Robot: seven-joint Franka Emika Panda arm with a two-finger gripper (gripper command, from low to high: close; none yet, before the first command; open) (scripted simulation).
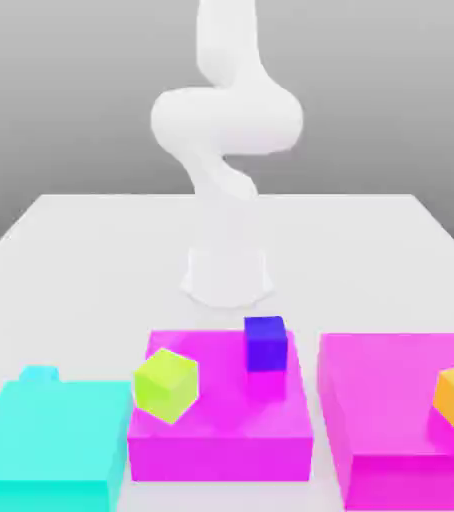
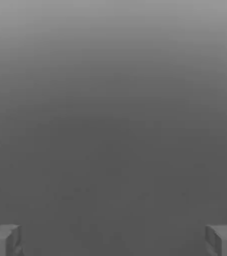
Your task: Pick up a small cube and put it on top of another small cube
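Lime-green cube (image 1: 166,384) and orange cube flank small cube (image 1: 39,374).

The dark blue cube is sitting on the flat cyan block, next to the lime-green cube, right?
Not quite. The dark blue cube sits on the middle magenta block, not the flat cyan block. It does share that magenta block with the lime-green cube. The exterior view shows this.

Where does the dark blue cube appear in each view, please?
Exterior view: the dark blue cube sits on the middle pink block, near its far corner on this view's right.
Hand view: the open claw faces the grey backdrop.
Shared landmark: that grey backdrop.
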